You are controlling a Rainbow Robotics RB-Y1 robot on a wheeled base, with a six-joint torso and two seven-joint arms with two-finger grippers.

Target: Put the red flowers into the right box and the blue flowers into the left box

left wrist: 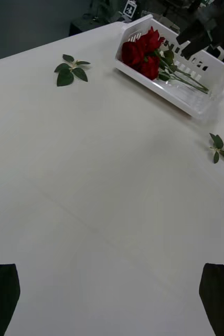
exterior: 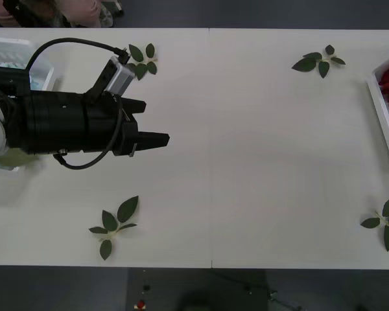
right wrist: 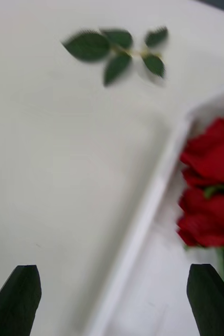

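The red flowers (right wrist: 211,178) lie in the right box (right wrist: 143,220), blooms together at one end, stems (left wrist: 188,81) running along it. In the front view that box (exterior: 380,110) sits at the table's right edge. My right gripper (right wrist: 112,299) hangs open over the box's rim, empty, and appears in the left wrist view as a dark shape (left wrist: 198,31) above the box. My left gripper (exterior: 157,121) is open and empty over bare table, just right of the left box (exterior: 16,50). The arm hides most of that box; a pale blue and green bit (exterior: 10,159) peeks out below it.
Loose leaf sprigs lie on the white table: one beside the left gripper (exterior: 141,59), one at the front left (exterior: 113,223), one at the back right (exterior: 319,61), and one at the front right (exterior: 386,223). The table's wide middle is bare.
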